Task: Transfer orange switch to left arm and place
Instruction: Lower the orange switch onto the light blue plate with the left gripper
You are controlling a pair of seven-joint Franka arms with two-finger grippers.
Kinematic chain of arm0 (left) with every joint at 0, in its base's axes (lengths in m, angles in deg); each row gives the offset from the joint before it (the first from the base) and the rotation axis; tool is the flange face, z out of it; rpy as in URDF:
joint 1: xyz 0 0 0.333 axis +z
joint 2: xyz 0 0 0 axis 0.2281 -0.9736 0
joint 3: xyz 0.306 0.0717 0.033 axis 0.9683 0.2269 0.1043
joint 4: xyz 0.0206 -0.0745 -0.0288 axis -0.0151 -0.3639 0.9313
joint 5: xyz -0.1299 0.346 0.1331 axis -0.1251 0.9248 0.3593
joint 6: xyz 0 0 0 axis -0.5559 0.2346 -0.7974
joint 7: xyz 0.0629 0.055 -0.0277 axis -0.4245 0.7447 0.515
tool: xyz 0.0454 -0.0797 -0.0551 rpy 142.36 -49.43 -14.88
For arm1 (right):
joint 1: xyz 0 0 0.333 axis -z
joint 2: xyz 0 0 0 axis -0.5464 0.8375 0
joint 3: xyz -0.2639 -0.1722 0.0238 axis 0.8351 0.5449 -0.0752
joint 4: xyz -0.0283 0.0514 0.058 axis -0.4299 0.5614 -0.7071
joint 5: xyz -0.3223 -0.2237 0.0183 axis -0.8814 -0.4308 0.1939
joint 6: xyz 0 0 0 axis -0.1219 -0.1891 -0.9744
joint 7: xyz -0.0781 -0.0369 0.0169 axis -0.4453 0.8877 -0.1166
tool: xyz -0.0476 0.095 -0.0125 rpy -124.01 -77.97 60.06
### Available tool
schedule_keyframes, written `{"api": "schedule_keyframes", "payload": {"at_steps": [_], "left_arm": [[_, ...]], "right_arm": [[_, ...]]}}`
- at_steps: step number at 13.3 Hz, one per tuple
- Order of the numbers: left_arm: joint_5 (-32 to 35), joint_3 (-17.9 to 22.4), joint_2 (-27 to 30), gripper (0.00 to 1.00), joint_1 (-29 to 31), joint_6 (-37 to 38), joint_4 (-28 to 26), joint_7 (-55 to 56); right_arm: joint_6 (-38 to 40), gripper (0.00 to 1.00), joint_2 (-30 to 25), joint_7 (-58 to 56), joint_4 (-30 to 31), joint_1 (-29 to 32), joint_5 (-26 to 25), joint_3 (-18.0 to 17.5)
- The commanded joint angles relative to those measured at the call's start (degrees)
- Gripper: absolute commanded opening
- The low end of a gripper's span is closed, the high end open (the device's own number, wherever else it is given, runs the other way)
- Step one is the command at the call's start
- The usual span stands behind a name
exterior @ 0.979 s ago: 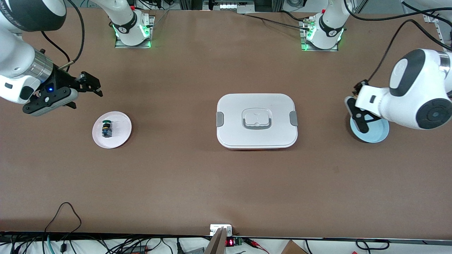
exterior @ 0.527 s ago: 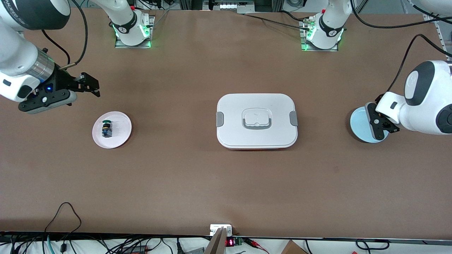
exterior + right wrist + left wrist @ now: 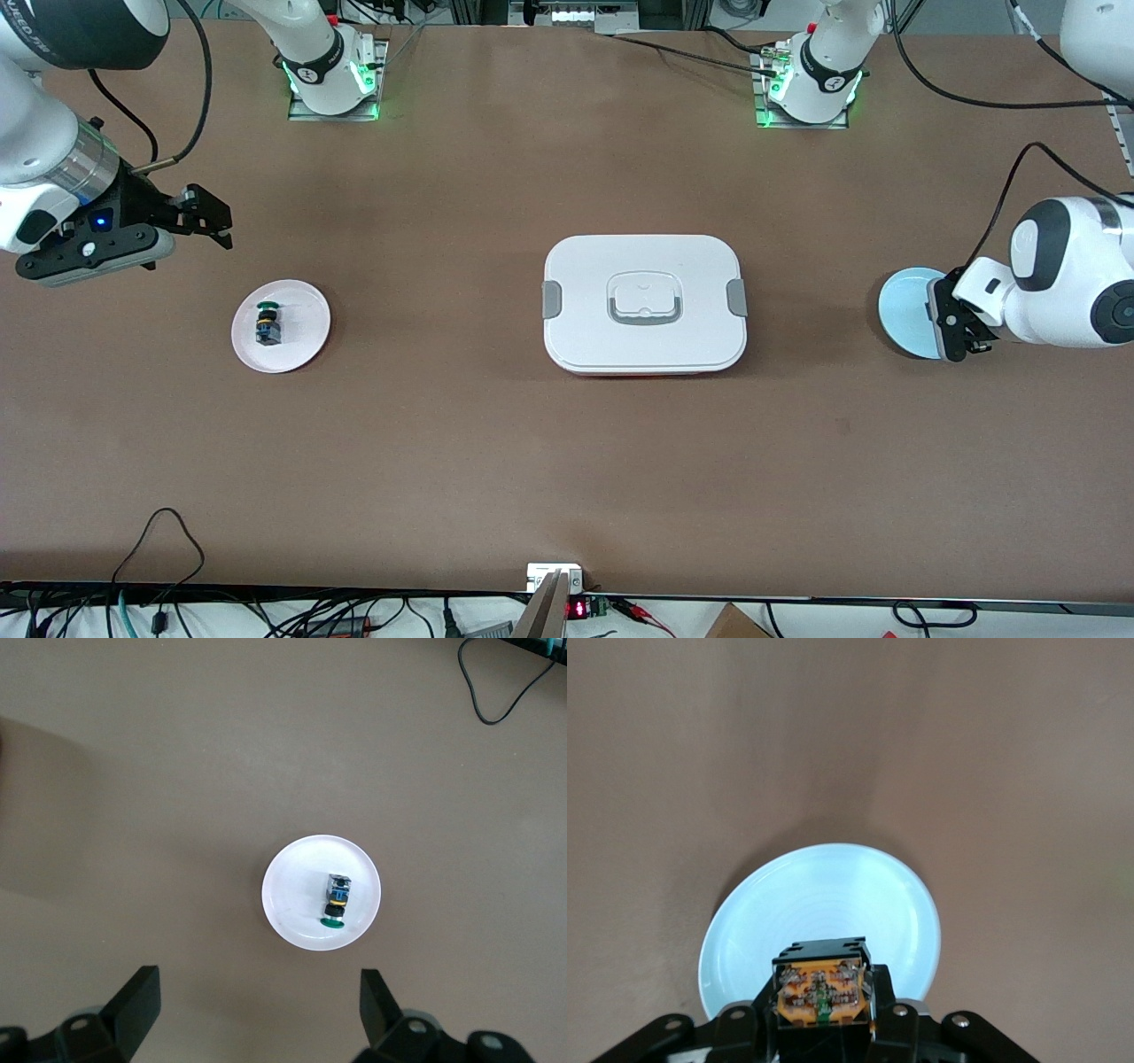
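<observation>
The left gripper (image 3: pixel 822 1028), over the round pale-blue plate (image 3: pixel 904 306), clamps the small orange-bodied switch (image 3: pixel 821 990). The right gripper (image 3: pixel 205 217) hovers spread empty; handover across the white lidded box (image 3: pixel 644 303) remains.

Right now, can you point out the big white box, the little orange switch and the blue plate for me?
box (image 3: pixel 644 347): front view, on the lid's flat edge nearest the camera.
orange switch (image 3: pixel 821 994): left wrist view, on its orange underside.
blue plate (image 3: pixel 824 895): left wrist view, on its bare middle.
</observation>
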Motion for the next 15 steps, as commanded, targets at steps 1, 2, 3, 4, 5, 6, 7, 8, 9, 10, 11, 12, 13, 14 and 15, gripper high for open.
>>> {"api": "schedule_keyframes", "payload": {"at_steps": [1,2,3,4,5,6,7,8,9,10,11,12,13,14,15], "left_arm": [[1.17,-0.8,-4.23,0.25,3.13,-6.31,-0.52,-6.07],[2.38,-0.8,-5.73,0.25,3.75,-8.33,-0.61,-7.57],[2.92,-0.8,-6.53,0.25,4.19,-9.39,-0.7,-8.19],[3.01,-0.8,-6.89,0.25,4.72,-9.66,-0.96,-8.54],[3.01,-0.8,-6.89,0.25,4.9,-9.67,-1.48,-8.64],[3.01,-0.8,-6.89,0.27,4.81,-9.75,-1.66,-8.64],[3.01,-0.8,-6.98,0.29,4.81,-10.1,-1.66,-8.81],[3.01,-0.8,-7.06,0.34,4.81,-10.37,-1.66,-9.77],[3.01,-0.88,-7.07,0.42,4.81,-10.37,-1.66,-10.56],[3.01,-0.88,-6.98,0.65,4.9,-10.28,-1.66,-11.0],[3.01,-0.97,-6.89,0.84,4.9,-9.93,-1.58,-11.1],[3.01,-0.97,-6.8,1.0,4.9,-9.5,-1.49,-11.45],[2.92,-1.06,-6.63,1.0,4.81,-8.62,-1.23,-11.45],[2.92,-1.15,-6.45,1.0,4.81,-7.57,-0.96,-11.36],[2.92,-1.32,-6.19,1.0,4.81,-6.69,-0.79,-11.27]], "right_arm": [[0.89,1.0,0.63,1.11,-1.69,-0.51,-0.39,0.43],[0.63,1.0,0.63,1.11,-1.69,-0.51,-0.39,0.43],[0.54,1.0,0.63,1.03,-1.69,-0.33,-0.39,0.51],[0.54,1.0,0.63,1.03,-1.69,-0.33,-0.65,0.51],[0.45,1.0,0.63,0.59,-1.78,-0.33,-0.66,0.51],[0.63,1.0,0.98,0.93,-1.86,-0.59,-0.66,0.51],[0.45,1.0,0.89,1.11,-2.04,-0.77,-0.57,0.43],[0.45,1.0,0.98,1.03,-2.3,-0.86,-0.66,0.34],[0.45,1.0,0.98,1.11,-3.26,-0.95,-0.74,0.34],[0.45,1.0,1.16,1.11,-3.53,-0.95,-0.4,0.34],[0.28,1.0,1.16,1.11,-3.53,-0.95,-0.57,0.25],[0.28,1.0,1.16,1.2,-3.53,-0.77,-0.22,0.34],[0.36,1.0,1.59,1.2,-3.53,-0.68,-0.13,0.25],[0.36,1.0,1.6,1.2,-3.53,-0.77,-0.04,0.34],[0.36,1.0,1.6,1.2,-3.53,-0.86,-0.13,0.34]]}}
